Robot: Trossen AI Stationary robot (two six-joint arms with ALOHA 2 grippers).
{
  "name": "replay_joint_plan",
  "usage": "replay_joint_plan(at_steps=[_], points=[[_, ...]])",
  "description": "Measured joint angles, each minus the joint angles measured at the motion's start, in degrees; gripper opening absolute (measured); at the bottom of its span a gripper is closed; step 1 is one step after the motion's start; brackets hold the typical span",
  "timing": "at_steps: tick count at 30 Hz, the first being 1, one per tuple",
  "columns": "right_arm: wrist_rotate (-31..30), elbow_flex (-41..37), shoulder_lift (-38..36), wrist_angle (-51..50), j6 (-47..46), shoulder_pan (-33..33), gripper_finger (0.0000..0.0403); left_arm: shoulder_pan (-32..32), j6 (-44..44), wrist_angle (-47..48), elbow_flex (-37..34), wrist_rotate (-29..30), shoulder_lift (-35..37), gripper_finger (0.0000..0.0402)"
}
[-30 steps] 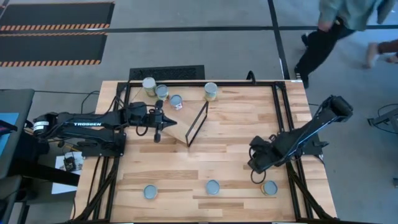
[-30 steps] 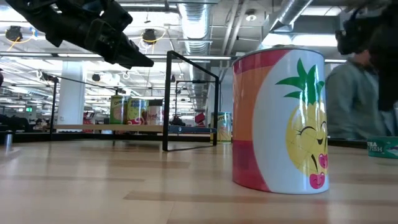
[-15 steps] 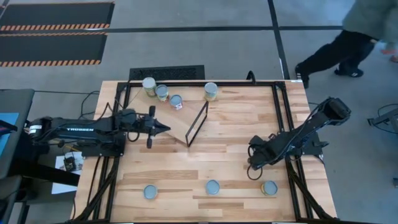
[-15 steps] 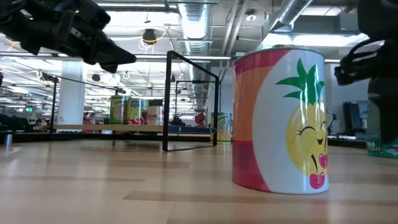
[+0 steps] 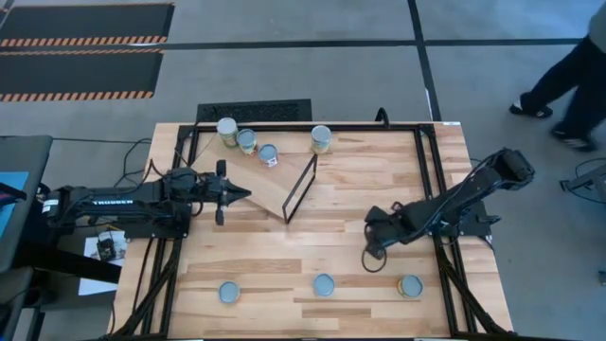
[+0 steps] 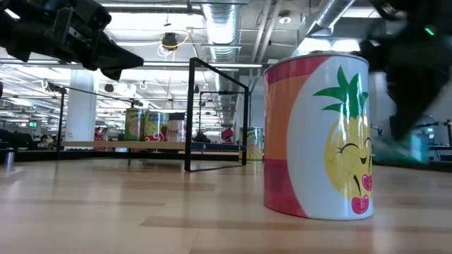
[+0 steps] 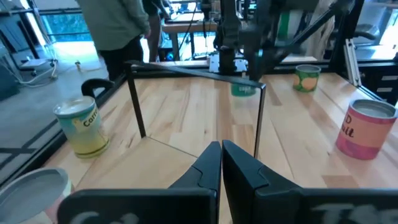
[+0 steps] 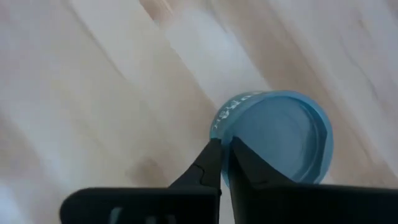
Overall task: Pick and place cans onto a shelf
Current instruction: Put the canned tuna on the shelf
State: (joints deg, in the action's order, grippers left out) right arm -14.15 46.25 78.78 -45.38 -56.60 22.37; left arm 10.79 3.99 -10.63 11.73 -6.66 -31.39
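Left pincer [image 5: 244, 194], clenched and empty, hovers at the near end of the shelf [image 5: 270, 192]. Right pincer [image 5: 371, 254], fingers nearly together, holds a blue-topped can [image 8: 277, 137] by its rim above the counter [image 5: 360, 189].

Open industrial lab: exposed ceiling ducts [image 6: 224, 28], hazard-striped floor mats [image 5: 80, 41].
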Motion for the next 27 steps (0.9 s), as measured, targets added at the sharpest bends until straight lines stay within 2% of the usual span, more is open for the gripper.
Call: replay_joint_plan(at_steps=[3, 6, 10, 15, 21, 27], points=[[-0.8, 5.2, 1.2, 5.0, 7.7, -2.2, 0.0022, 0.0, 0.1, 0.2, 0.0, 0.0, -0.1, 0.0004], [-0.7, 11.4, 5.8, 9.2, 17.2, -4.0, 0.0012, 0.0, 0.9, 0.3, 0.0, 0.0, -0.1, 0.0004], [2.0, 21.9, 16.3, 12.5, 30.3, -6.0, 0.0014, 0.0, 1.8, 0.5, 0.0, 0.0, -0.1, 0.0004], [8.1, 35.1, 30.2, 14.2, 43.5, -7.5, 0.0015, 0.0, 2.3, 1.1, 0.0, 0.0, -0.1, 0.0004], [11.7, 46.8, 41.9, 12.6, 50.5, -8.1, 0.0015, 0.0, 3.3, 1.7, 0.0, -0.2, -0.1, 0.0004], [14.1, 51.9, 47.8, 11.3, 51.3, -8.2, 0.0022, 0.0, 3.7, 2.5, 0.0, -0.7, -0.1, 0.0004]])
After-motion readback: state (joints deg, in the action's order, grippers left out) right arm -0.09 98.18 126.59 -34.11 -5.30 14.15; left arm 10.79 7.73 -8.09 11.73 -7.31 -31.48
